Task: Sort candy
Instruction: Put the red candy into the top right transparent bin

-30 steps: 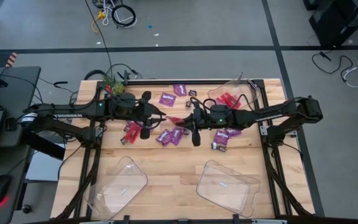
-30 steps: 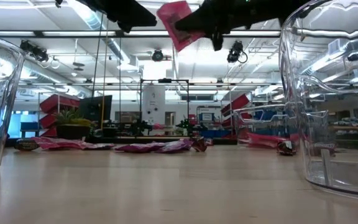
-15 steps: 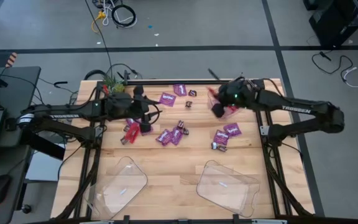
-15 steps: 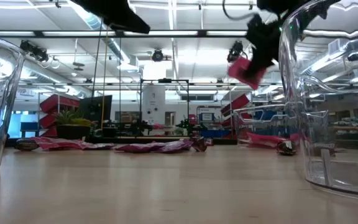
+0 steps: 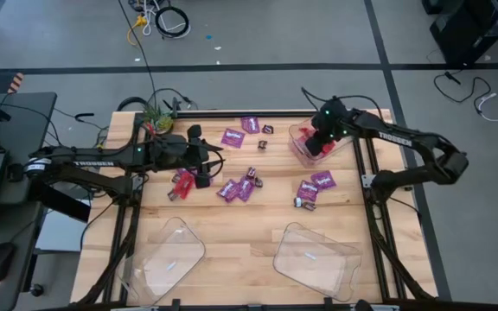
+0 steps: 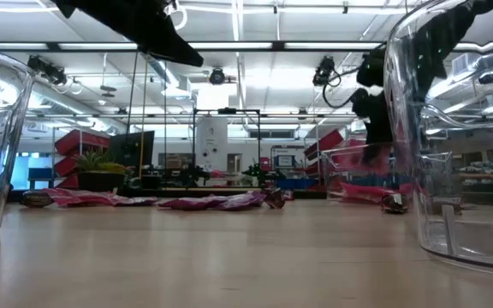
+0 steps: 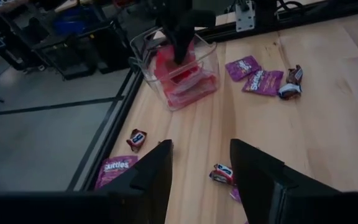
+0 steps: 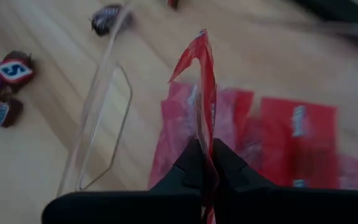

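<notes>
Clear trays, three. One (image 5: 299,142) stood at the table's far right corner and held a heap of red packets (image 7: 180,79), number not countable. Two more, one (image 5: 164,260) at the near left and one (image 5: 316,258) at the near right, held no candy that could be seen.

Right gripper (image 8: 202,163): over the far right tray, jaws closed on one red packet (image 8: 202,81), held upright on edge above the heap.

Left gripper (image 7: 199,163): fingers (image 7: 255,168) spread apart and holding nothing, over the table's left-centre, beside a red packet (image 5: 182,181) lying on the wood.

Purple packets on the table, six or so: two (image 5: 241,130) near the far edge, two (image 5: 235,189) at mid-table, two (image 5: 316,183) toward the right.

Small dark brown pieces, at least four: near the far edge (image 5: 267,130), at centre (image 5: 252,177), and beside the right-hand purple pair (image 5: 301,204).

Open room: bare wood (image 5: 240,229) between the two near trays and across the near half of the table. The far right tray sat near the frame rail.
</notes>
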